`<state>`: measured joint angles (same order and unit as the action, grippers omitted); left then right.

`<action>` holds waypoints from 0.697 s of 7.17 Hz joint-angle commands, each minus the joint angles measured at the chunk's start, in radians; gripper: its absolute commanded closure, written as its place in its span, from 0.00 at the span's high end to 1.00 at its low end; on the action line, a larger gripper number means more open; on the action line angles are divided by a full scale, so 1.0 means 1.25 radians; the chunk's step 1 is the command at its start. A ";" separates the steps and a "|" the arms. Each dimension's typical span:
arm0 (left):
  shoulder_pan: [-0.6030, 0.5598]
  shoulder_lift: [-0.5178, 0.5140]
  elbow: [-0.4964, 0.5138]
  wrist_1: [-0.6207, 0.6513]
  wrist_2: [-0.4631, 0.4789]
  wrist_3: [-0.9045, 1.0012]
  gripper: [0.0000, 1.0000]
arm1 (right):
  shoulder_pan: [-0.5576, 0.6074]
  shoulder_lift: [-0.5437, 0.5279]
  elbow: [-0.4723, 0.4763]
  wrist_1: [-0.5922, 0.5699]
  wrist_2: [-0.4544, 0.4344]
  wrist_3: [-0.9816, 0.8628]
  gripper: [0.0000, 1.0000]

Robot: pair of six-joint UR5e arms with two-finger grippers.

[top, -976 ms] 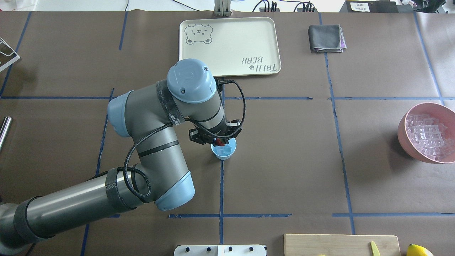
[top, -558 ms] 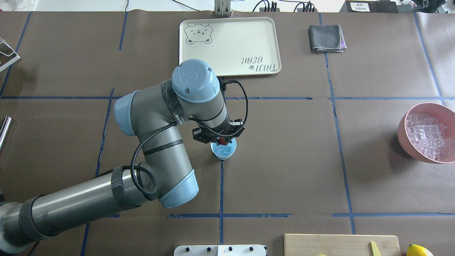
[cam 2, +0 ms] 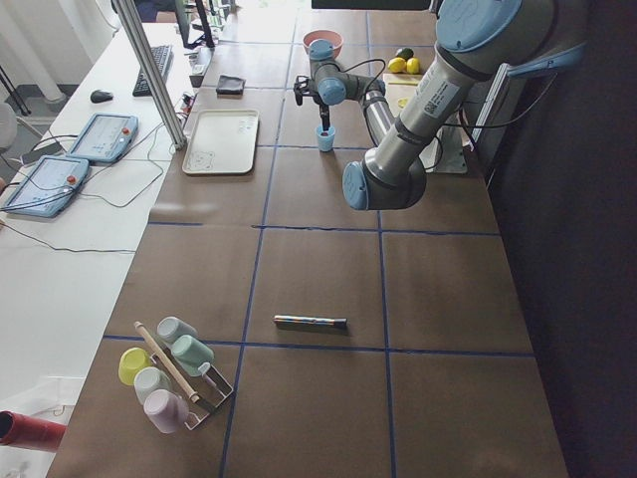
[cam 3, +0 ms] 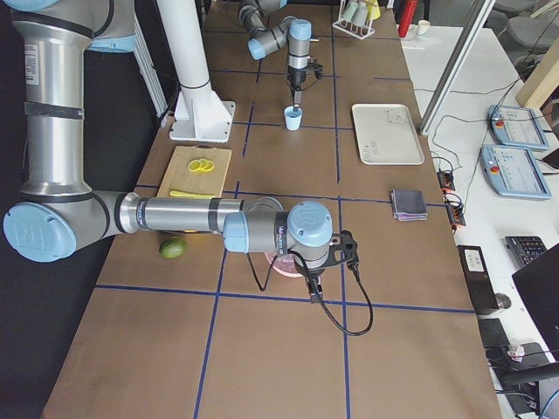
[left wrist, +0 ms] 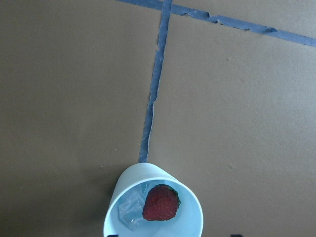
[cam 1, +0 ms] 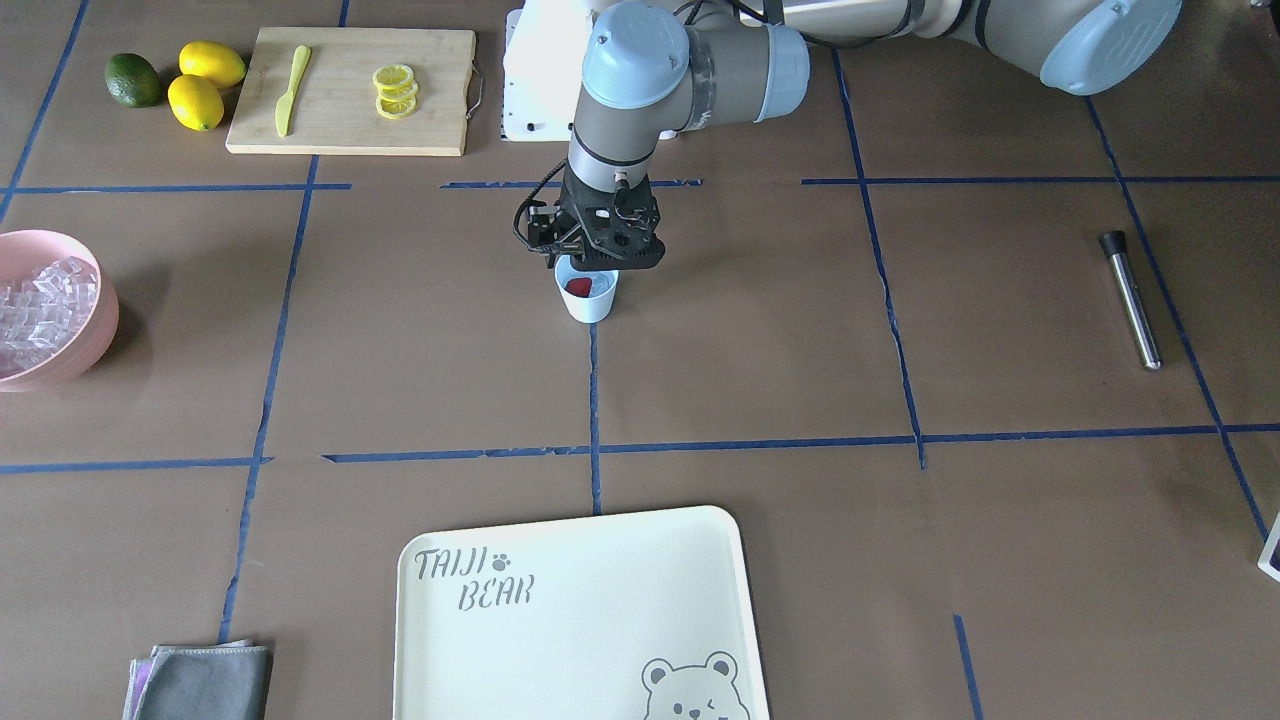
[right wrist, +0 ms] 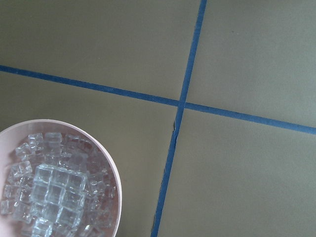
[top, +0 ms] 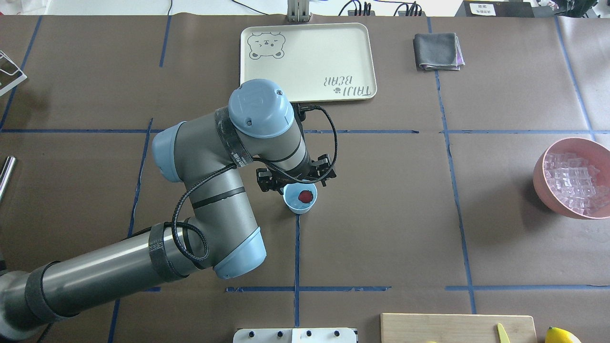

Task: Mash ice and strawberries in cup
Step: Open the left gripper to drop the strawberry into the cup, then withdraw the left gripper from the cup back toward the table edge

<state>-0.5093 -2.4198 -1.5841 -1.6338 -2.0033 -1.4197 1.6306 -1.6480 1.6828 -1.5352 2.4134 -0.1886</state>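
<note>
The light-blue cup stands mid-table on a blue tape line. A red strawberry lies inside it on clear ice cubes. The cup and strawberry also show in the left wrist view. My left gripper hangs just above the cup's tray-side rim, open and empty. My right gripper hovers beside the pink bowl full of ice. It shows only in the exterior right view, so I cannot tell whether it is open or shut.
A cream bear tray and a folded grey cloth lie at the far side. A cutting board with lemon slices, lemons and a green fruit are near the robot. A metal rod lies on my left.
The strawberry was held in the left gripper over the cup and now lies loose inside it. The left gripper has let it go and its wrist has turned a little.
</note>
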 commanded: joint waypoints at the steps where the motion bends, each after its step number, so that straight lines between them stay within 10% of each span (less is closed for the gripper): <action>1: -0.017 0.008 -0.025 0.024 -0.005 0.008 1.00 | 0.000 0.000 0.000 0.001 0.001 0.000 0.99; 5: -0.177 0.282 -0.294 0.185 -0.073 0.318 1.00 | 0.000 0.008 -0.006 -0.010 0.001 0.004 0.99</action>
<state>-0.6556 -2.1892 -1.8611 -1.4197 -2.0584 -1.1437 1.6306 -1.6390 1.6772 -1.5433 2.4152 -0.1869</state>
